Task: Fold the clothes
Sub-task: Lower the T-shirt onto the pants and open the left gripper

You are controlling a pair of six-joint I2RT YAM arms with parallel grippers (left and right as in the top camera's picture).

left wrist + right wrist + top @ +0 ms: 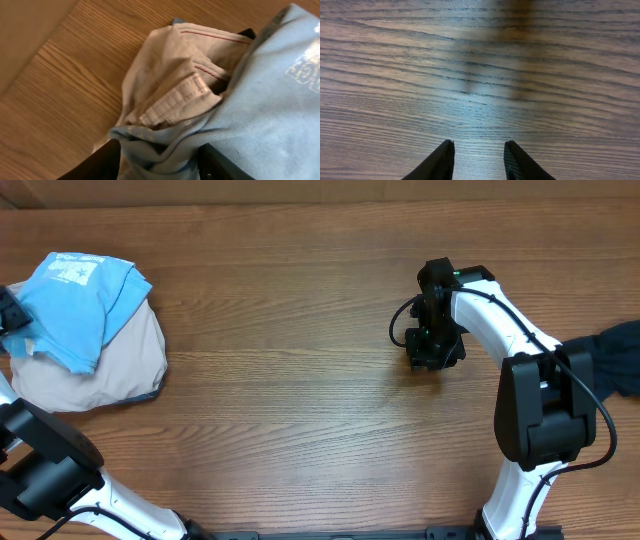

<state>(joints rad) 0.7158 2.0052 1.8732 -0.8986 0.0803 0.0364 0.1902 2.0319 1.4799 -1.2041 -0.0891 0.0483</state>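
T-shirt heaped on shorts, far left of table. Left jaws parted, hem slack between them; nearer arm. Right jaws parted, empty, mid-table. Black garment at right edge.

Crumpled blue T-shirt atop beige shorts

**Robotics laboratory bench, overhead and wrist views.** A wood-grain table carries two white-and-black jointed arms, the left arm and the right arm. Both rise from a dark mounting rail along the near edge, and exposed black cables loop beside the right one. A heap of clothes at the left edge and a black garment at the right lie as loose items on this plain work surface.
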